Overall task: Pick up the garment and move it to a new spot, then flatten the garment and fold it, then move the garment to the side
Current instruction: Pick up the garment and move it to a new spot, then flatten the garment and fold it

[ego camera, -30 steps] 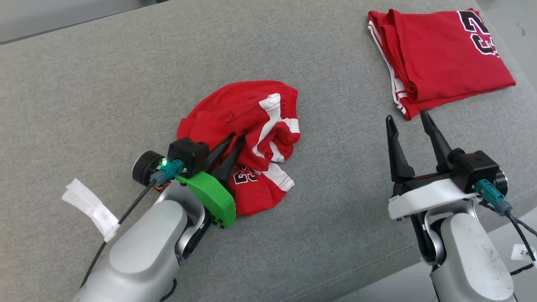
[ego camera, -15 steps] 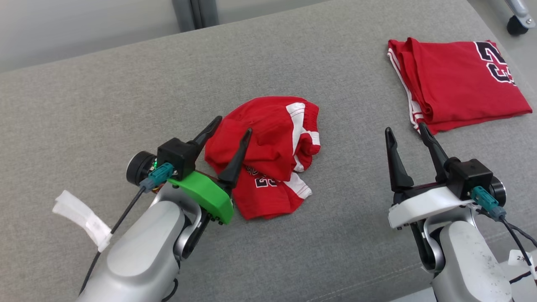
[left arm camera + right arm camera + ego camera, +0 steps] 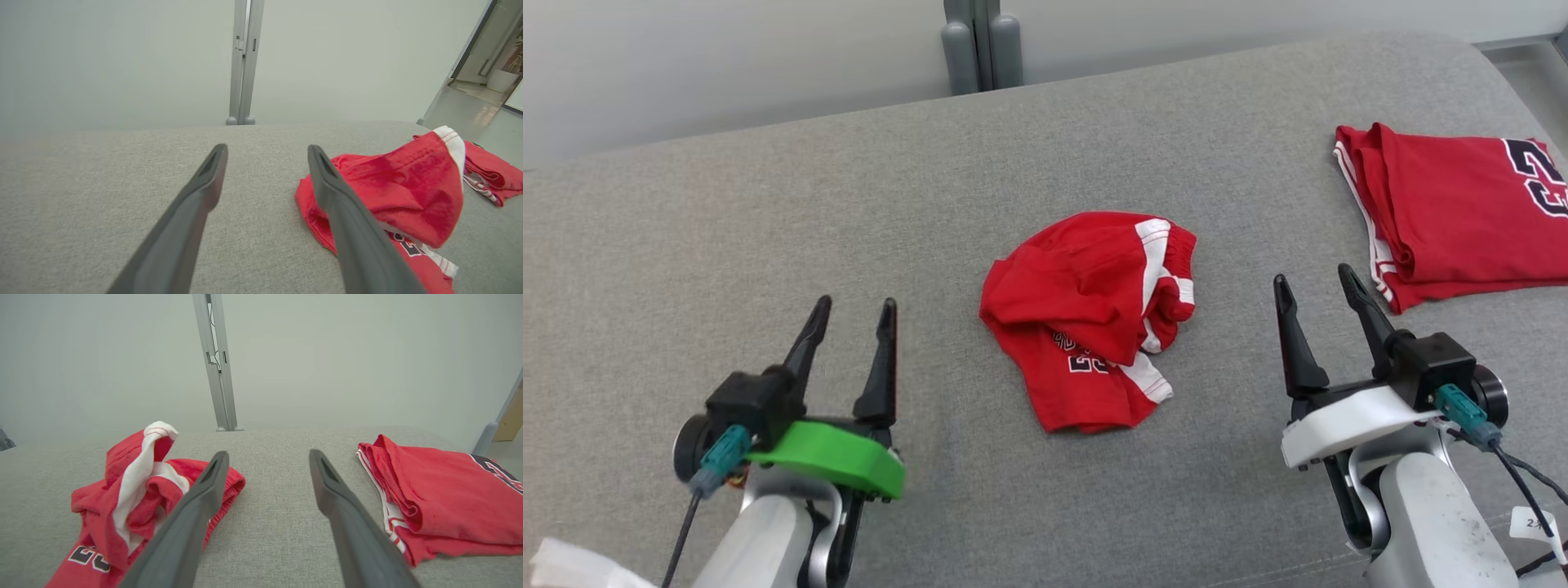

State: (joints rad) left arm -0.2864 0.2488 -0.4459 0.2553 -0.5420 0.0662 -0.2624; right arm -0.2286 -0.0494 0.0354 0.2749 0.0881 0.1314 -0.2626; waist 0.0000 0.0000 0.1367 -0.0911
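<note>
Left end effector [image 3: 856,304]: released, jaws spread, nothing between them. It sits near-left over the grey upholstered surface [image 3: 727,220], fingers pointing far with a slight lean right, forearm rising from the near edge. The left wrist view has the fingers running almost flat along the surface. Bare fabric separates its right finger from the cloth, so no contact.

Garment [image 3: 1094,314]: red, white trim, dark number print, looks like shorts. It's at the centre of the surface, between the two arms, held by neither. It lies as a crumpled heap, with the upper layer bunched over itself, the gathered band at the far-right and one panel sticking out toward the near side. My read: it sits mid-surface so both arms reach it evenly. Flattening isn't done yet, so the next move probably means taking edges or corners and spreading.

Right end effector [image 3: 1312,274]: also released, jaws wide, empty. It's near-right, fingers pointing far with a slight lean left, wrist roughly level. It aims into the gap between the garment and the folded jersey [image 3: 1462,212], touching neither.

The folded jersey is a flat stack at far-right, well apart from the garment, presumably parked there to keep the work zone free. Risk: its near-left corner is near the right arm's outer fingertip, so a careless reach could snag it.
</note>
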